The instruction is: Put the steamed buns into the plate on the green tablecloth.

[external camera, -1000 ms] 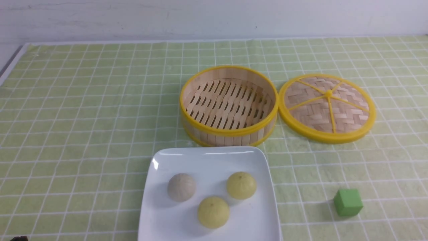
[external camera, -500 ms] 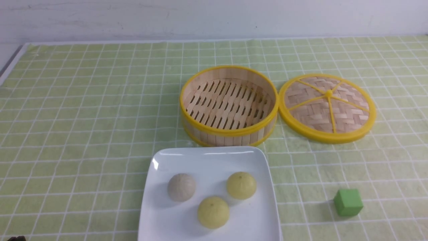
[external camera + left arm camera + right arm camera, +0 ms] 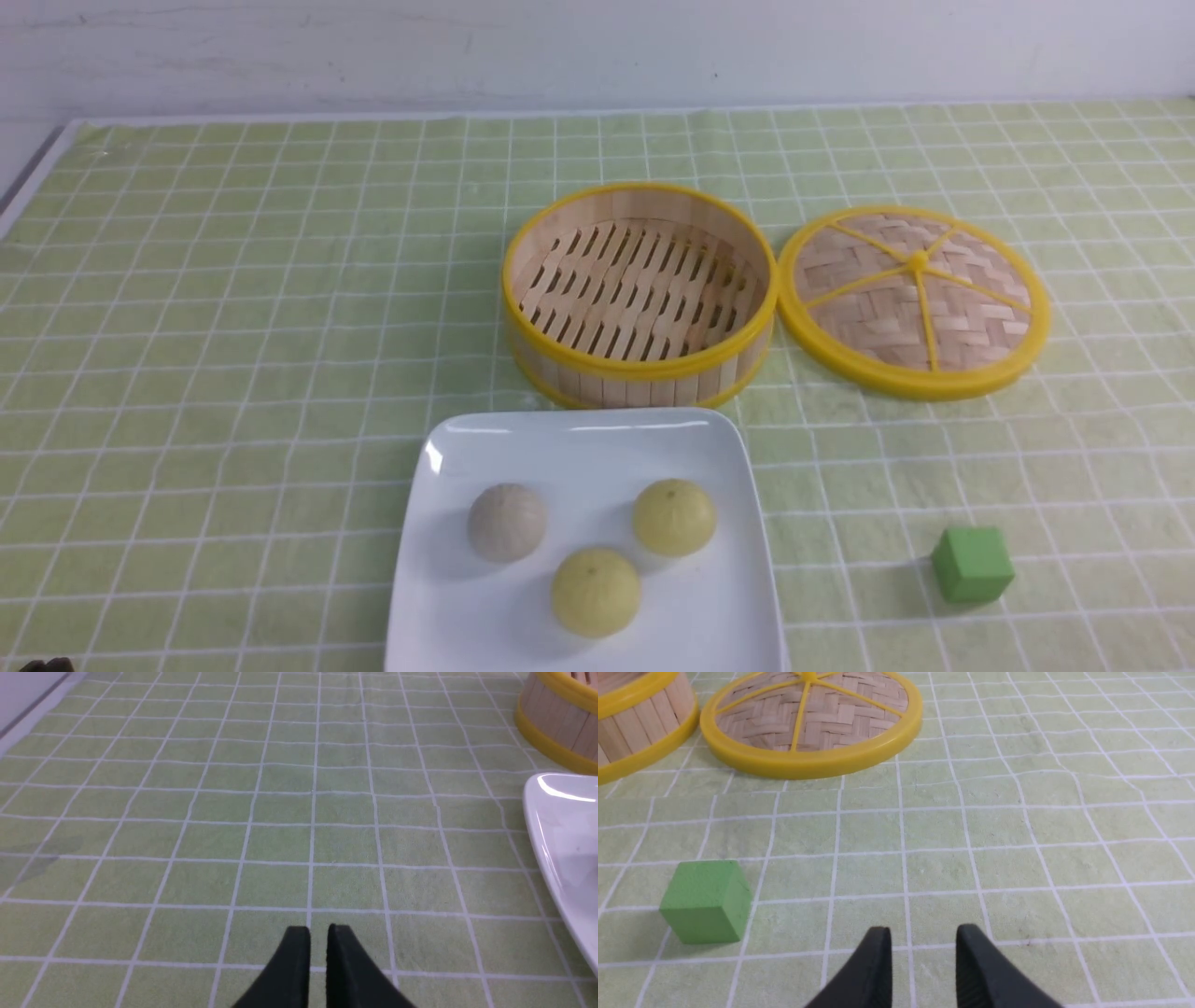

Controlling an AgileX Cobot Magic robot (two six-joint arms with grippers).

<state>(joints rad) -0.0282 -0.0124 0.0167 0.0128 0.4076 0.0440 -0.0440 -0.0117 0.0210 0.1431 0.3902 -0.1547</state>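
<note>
Three steamed buns lie in the white square plate [image 3: 579,443] on the green tablecloth [image 3: 233,327]: an off-white one [image 3: 507,522] and two pale yellow ones [image 3: 674,517] [image 3: 596,591]. My left gripper [image 3: 318,929] is shut and empty, low over bare cloth to the left of the plate, whose rim shows in the left wrist view [image 3: 565,826]. My right gripper [image 3: 923,931] is empty with its jaws a little apart, over cloth to the right of the plate. Neither gripper touches a bun.
An empty bamboo steamer basket [image 3: 640,373] stands behind the plate, its woven lid [image 3: 915,289] flat to the right. A green cube [image 3: 972,564] sits right of the plate, near my right gripper [image 3: 706,900]. The cloth's left edge runs near the table border.
</note>
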